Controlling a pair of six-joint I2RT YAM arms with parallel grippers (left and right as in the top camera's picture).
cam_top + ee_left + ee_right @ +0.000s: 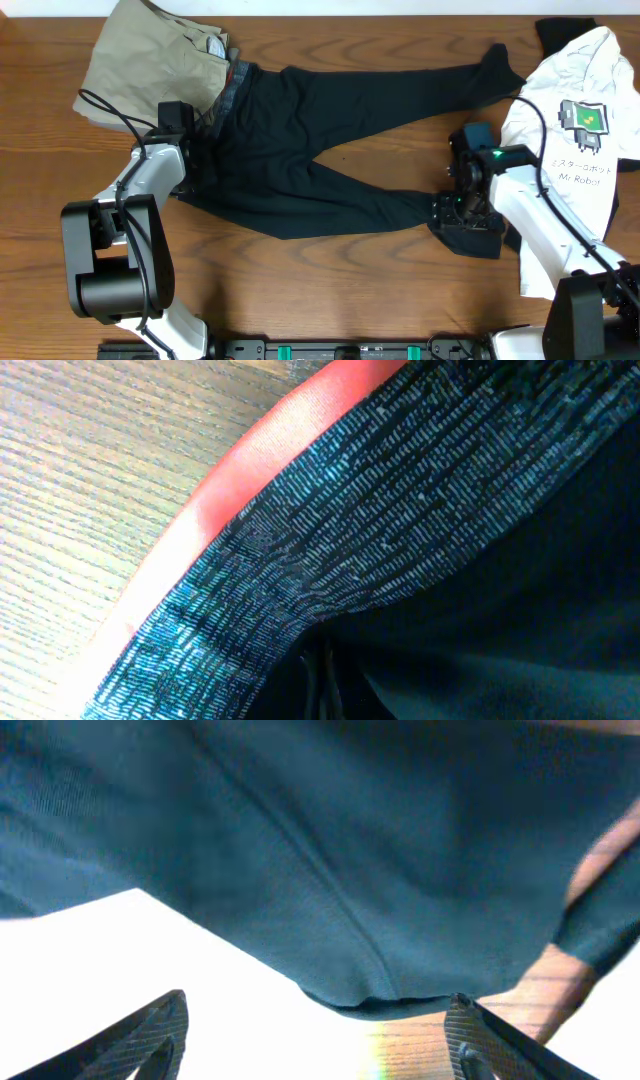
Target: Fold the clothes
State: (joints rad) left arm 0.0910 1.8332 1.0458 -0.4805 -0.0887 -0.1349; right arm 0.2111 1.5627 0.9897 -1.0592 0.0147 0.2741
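Note:
The clothes, long black trousers (300, 120), lie spread across the table with the waist at the left and both legs running right. The grey waistband (330, 530) with its red-orange edge (250, 470) fills the left wrist view. My left gripper (185, 150) sits at the waist's near corner; its fingers are hidden in bunched black cloth and it is shut on the trousers. My right gripper (462, 205) hovers over the near leg's hem (400, 990). It is open, its fingertips (165, 1030) wide apart, and holds nothing.
Khaki trousers (150, 55) lie at the back left, touching the waistband. A white T-shirt with a robot print (585, 130) lies at the right, partly under my right arm. A dark cloth (555, 30) shows at the far right edge.

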